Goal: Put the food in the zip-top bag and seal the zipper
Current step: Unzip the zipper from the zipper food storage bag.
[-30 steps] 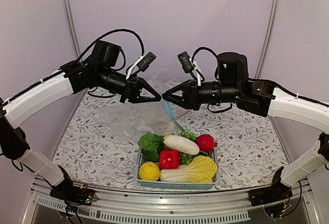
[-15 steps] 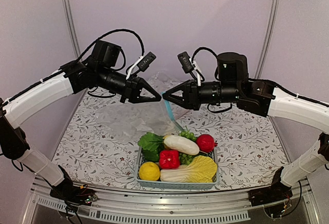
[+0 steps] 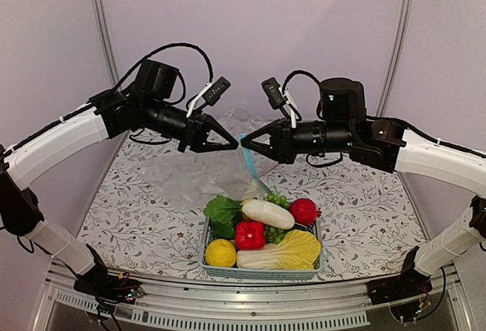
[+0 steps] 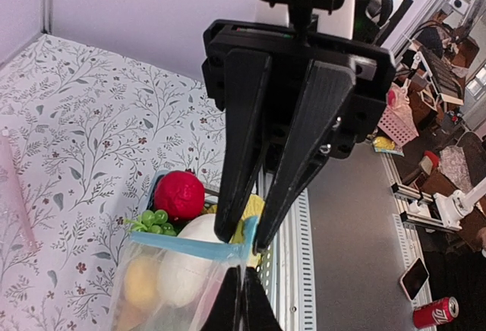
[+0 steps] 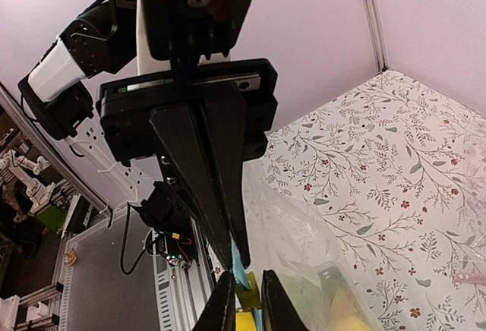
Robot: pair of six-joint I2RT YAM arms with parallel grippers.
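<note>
1. Clear crinkly plastic zip-top bag [image 3: 190, 179] hangs from its thin teal-blue zipper strip [image 3: 249, 165]
2. Left gripper [image 3: 235, 146] clamped on that strip
3. Right gripper [image 3: 244, 143] narrowly parted astride it, just beside

A light-blue slatted basket [image 3: 262, 273] sat near the front edge of the floral-patterned worktop [image 3: 364, 209]; a red can [image 4: 434, 313] lay on the floor.
</note>
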